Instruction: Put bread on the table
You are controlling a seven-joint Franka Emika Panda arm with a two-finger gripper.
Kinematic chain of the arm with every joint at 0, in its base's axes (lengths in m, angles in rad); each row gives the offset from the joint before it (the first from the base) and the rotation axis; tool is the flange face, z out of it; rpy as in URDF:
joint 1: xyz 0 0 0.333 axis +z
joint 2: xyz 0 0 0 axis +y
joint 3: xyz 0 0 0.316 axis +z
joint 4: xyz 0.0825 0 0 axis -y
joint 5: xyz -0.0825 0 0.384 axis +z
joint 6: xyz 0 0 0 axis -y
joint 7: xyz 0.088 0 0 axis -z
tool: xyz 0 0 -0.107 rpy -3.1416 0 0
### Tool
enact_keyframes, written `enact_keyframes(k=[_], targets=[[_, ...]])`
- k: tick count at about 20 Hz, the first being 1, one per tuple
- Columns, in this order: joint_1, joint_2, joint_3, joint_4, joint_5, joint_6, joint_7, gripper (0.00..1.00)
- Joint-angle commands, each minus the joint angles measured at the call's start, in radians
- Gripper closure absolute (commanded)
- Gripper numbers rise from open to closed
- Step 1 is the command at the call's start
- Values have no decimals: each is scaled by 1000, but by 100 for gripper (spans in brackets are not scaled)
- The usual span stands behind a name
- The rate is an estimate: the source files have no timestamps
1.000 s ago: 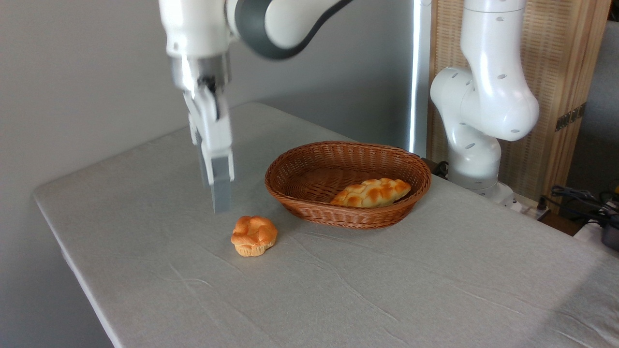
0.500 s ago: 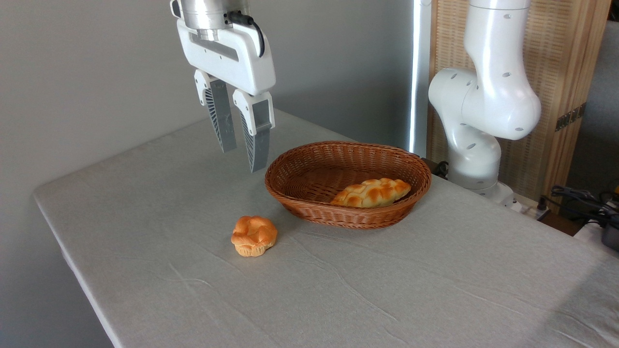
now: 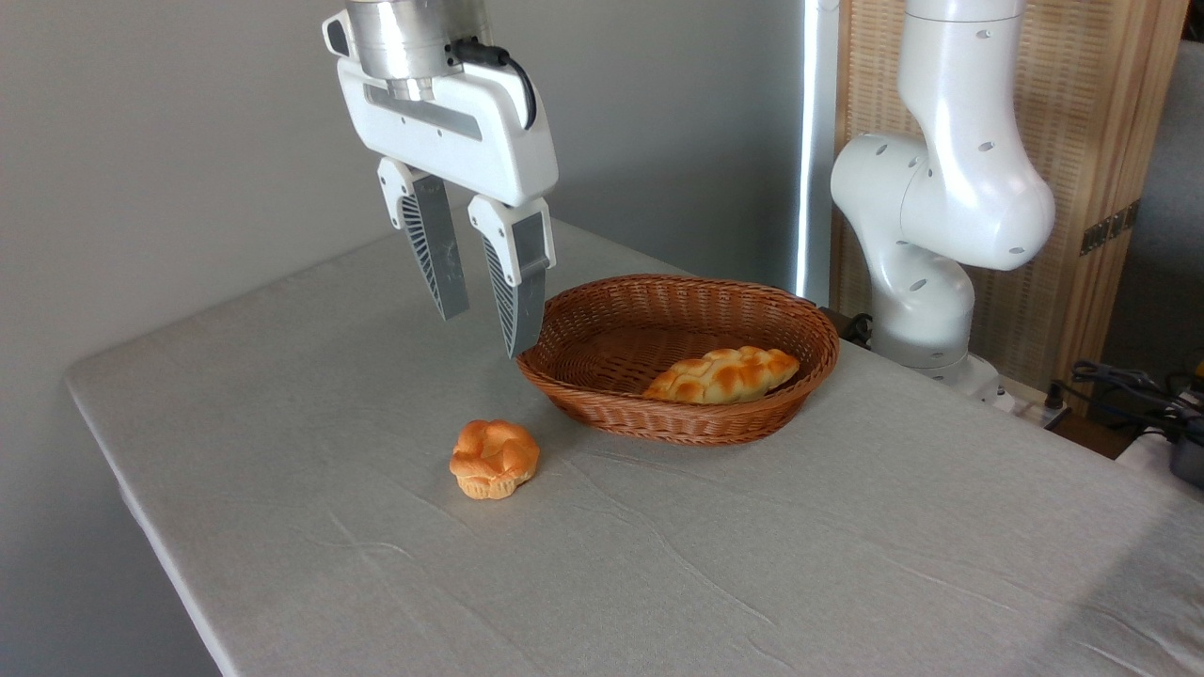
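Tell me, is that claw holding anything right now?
Nothing. The gripper hangs open and empty above the table; the bread lies loose below it.

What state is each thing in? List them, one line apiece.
bread: resting upright on the table, outside the basket, untouched.
braided loaf: lying inside the basket.
basket: upright on the table, holding one loaf.
gripper: open, empty, hanging above the table beside the basket.
table: cloth-covered, slightly wrinkled.
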Motion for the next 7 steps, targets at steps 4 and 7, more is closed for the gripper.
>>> enact_keyframes(k=[4,7], targets=[[28,26,-9,60,-13,-34,-4,0],[28,26,-8,60,-11,-34,-3,0]])
